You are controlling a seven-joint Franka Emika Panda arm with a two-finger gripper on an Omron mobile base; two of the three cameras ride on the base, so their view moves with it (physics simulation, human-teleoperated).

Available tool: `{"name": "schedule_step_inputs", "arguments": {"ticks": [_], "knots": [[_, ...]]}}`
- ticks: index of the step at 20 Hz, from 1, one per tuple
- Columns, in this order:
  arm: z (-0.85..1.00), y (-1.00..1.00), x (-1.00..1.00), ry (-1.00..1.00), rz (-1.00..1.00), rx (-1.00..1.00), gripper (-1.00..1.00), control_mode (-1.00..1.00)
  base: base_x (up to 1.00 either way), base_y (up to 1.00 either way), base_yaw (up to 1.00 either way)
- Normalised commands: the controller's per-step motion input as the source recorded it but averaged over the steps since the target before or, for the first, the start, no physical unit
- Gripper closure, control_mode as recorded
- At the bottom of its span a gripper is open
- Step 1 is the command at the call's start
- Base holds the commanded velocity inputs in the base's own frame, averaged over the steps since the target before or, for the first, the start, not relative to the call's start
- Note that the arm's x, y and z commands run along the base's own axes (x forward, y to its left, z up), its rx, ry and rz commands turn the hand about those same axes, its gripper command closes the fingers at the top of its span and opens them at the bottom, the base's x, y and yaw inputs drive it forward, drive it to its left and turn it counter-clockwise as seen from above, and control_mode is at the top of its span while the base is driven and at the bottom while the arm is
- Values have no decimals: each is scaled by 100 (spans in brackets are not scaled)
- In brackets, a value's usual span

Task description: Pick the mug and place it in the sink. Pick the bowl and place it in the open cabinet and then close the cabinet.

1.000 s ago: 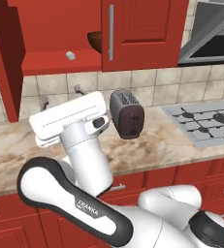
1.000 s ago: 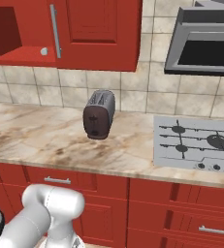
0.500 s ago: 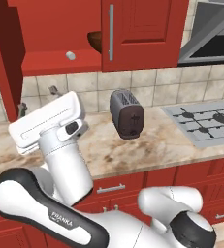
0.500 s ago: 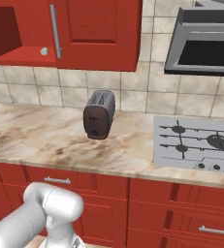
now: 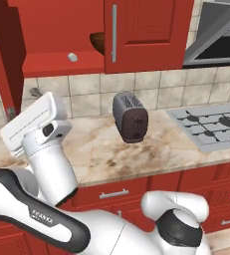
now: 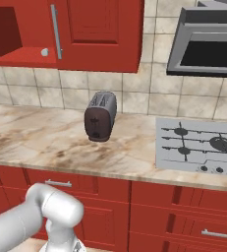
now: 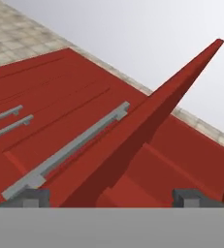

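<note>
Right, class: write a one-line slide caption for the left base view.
Glossy dark brown wooden bowl sits inside the open red wall cabinet, above a dark toaster on the marble counter.

Even bright render light, no glare; no visible shadow under cabinet (image 5: 136,35); pics sharp, no blur.

Counter and cabinet shelf, with what sits on each.
Marbled beige counter (image 5: 151,149) carries a dark toaster (image 5: 130,117) near the tiled wall and a grey cooktop (image 6: 196,145) to its right; the red cabinet (image 5: 146,30) shelf (image 5: 61,64) holds a brown bowl (image 5: 97,42) and a small pale cylinder (image 5: 72,57).
</note>
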Motion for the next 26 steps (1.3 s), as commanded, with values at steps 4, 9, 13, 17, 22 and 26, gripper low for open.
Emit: {"name": "schedule_step_inputs", "arguments": {"ticks": [4,9,13,17,22,26], "knots": [[-15,100,-28,-10,-25,1,-100,-100,0,0,0],[-13,93,-18,-9,-23,5,-100,-100,0,0,0],[-20,86,-6,-8,-19,12,-100,-100,0,0,0],[-34,100,0,-8,-21,9,-100,-100,0,0,0],[-26,64,1,-10,-35,1,-100,-100,0,0,0],[-16,63,28,-8,-39,0,-100,-100,0,0,0]]}}
